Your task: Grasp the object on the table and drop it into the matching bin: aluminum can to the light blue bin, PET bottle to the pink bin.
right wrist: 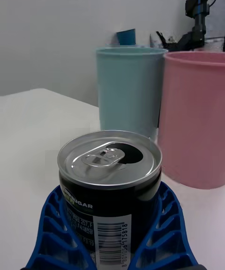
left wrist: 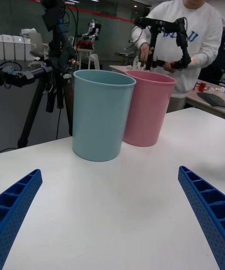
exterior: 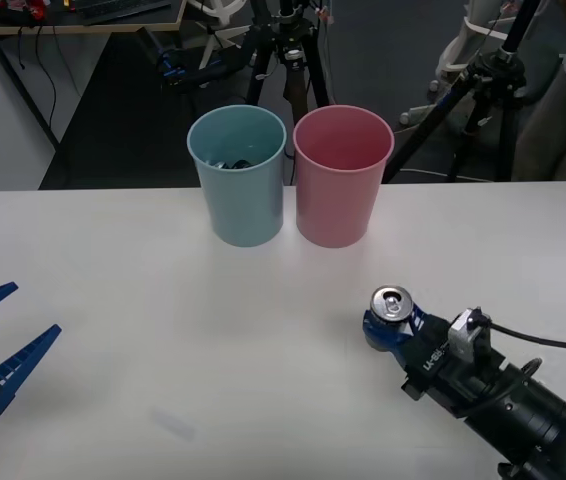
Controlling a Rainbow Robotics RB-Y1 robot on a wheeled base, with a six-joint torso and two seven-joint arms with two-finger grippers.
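Observation:
The aluminum can [exterior: 391, 303], small with a dark body and a shiny top with an opened pull tab, is held upright above the white table [exterior: 163, 330] at the front right. My right gripper [exterior: 391, 324] is shut on the can [right wrist: 110, 157], its blue ribbed fingers [right wrist: 164, 223] hugging both sides. The light blue bin [exterior: 237, 175] and the pink bin [exterior: 341, 175] stand side by side at the back middle, beyond the can. My left gripper [exterior: 33, 310] waits open near the table's left edge, nothing between its fingers [left wrist: 201, 200].
Something dark lies inside the light blue bin. Black tripods [exterior: 483, 90] and stands rise from the floor behind the table's far edge. A person stands beyond the table at the back right, touching nothing on it.

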